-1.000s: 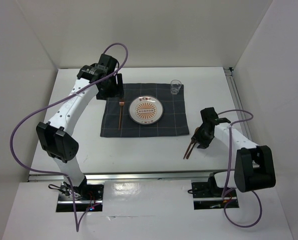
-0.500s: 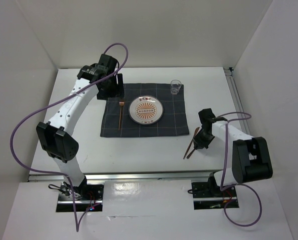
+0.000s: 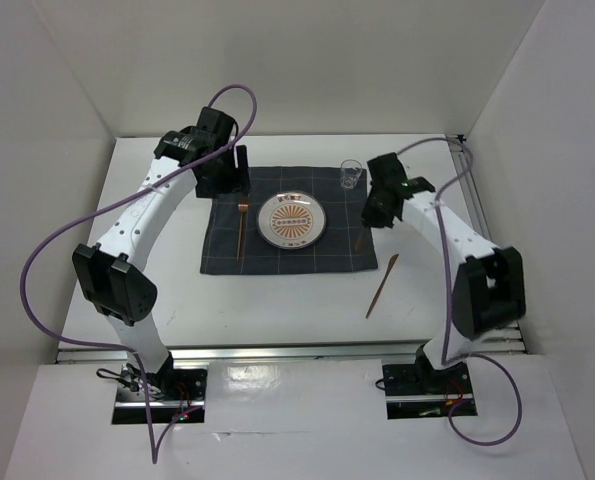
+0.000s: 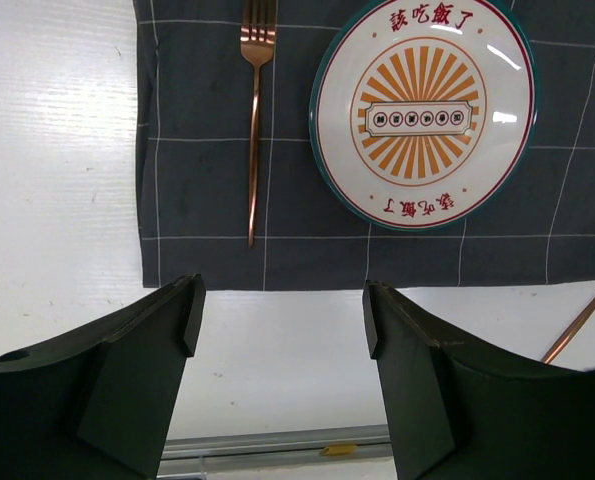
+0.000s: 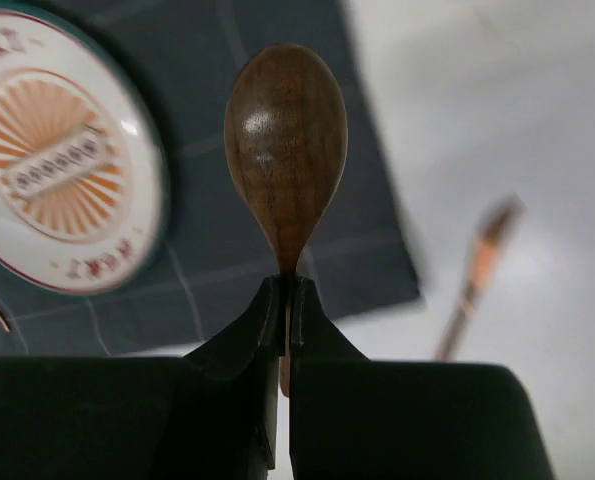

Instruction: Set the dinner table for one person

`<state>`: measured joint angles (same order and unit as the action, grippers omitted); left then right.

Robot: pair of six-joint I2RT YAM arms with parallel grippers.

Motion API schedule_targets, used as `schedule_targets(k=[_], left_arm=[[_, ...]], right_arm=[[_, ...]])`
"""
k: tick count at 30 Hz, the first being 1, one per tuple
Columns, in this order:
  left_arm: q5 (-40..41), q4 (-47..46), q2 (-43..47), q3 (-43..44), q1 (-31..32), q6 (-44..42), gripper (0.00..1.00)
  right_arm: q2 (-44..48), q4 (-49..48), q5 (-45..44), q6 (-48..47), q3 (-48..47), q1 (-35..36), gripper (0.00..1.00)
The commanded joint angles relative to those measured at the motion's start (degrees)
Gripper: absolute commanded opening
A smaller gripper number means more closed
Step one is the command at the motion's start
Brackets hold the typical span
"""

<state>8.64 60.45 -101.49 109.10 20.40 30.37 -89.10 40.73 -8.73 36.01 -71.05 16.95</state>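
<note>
The white dinner table (image 3: 277, 305) carries a dark grey checked cloth (image 3: 277, 255). On the cloth lie a patterned plate (image 3: 291, 220) and, to its left, a copper fork (image 3: 240, 230). A clear glass (image 3: 351, 174) stands at the cloth's far right corner. My right gripper (image 3: 370, 220) hovers over the cloth's right edge. It is shut on the neck of a wooden spoon (image 5: 285, 140), bowl pointing away from the wrist. My left gripper (image 3: 232, 170) hangs open and empty above the cloth's far left corner; its view shows the fork (image 4: 255, 100) and plate (image 4: 422, 110).
A slim copper-coloured utensil (image 3: 381, 287) lies on the bare table right of the cloth's near right corner. It also shows blurred in the right wrist view (image 5: 477, 270). White walls enclose the table on three sides. A metal rail (image 3: 277, 350) runs along the near edge.
My right gripper has lifted the wooden spoon from beside the copper utensil. It has swung back and left to the cloth's right edge. The left arm has not moved.
</note>
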Motion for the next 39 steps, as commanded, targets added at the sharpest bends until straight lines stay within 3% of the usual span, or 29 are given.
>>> schedule_targets(k=[1, 6, 12, 16, 17, 20, 21, 23, 24, 26, 32, 35, 39], left_arm=[[0.06, 0.37, 1.20, 1.74, -0.01, 0.22, 0.82], [-1.25, -0.24, 3.40, -0.90, -0.01, -2.33, 0.82], [-0.12, 0.90, 5.16, -2.75, -0.01, -2.33, 0.82], [-0.12, 0.38, 5.69, -5.03, -0.01, -2.33, 0.82], [-0.12, 0.37, 5.69, -5.04, -0.01, -2.33, 0.82], [-0.12, 0.37, 5.69, -5.04, -0.01, -2.33, 0.82], [-0.12, 0.37, 5.69, -5.04, -0.01, -2.33, 0.82], [-0.73, 0.37, 5.69, -4.51, -0.01, -2.33, 0.82], [-0.73, 0.37, 5.69, -4.51, -0.01, -2.33, 0.82], [-1.26, 0.37, 5.69, -3.81, -0.01, -2.33, 0.82], [-5.39, -0.77, 5.08, -3.28, -0.01, -2.33, 0.82], [-5.39, -1.47, 5.08, -3.98, -0.01, -2.33, 0.82], [-4.87, -2.00, 4.55, -3.98, -0.01, -2.33, 0.82]], right_arm=[[-11.86, -2.15, 2.49, -6.74, -10.03, 2.47, 0.00], [-23.99, -3.03, 1.19, -8.94, -17.89, 5.02, 0.00], [-31.04, -2.23, -3.92, -9.47, -21.77, 5.64, 0.01], [-31.93, -1.71, -5.24, -8.85, -22.29, 6.17, 0.24], [-31.40, -1.71, -5.24, -8.16, -22.29, 6.17, 0.38], [-27.19, -1.18, -5.24, -7.63, -21.77, 6.17, 0.47], [-25.96, -0.66, -6.11, -7.62, -21.77, 6.17, 0.54], [-21.67, 1.61, -10.32, -5.53, -21.16, 6.17, 0.56], [-19.90, 1.63, -12.34, -4.82, -18.98, 6.17, 0.65], [-13.16, 1.63, -13.50, -3.76, -12.15, 3.98, 0.72], [2.67, 1.80, -6.39, 1.50, 7.04, 0.54, 0.72], [6.73, 1.81, -2.00, 5.63, 16.09, 0.54, 0.72], [9.21, -2.14, 2.31, 8.19, 24.53, 0.54, 0.64]])
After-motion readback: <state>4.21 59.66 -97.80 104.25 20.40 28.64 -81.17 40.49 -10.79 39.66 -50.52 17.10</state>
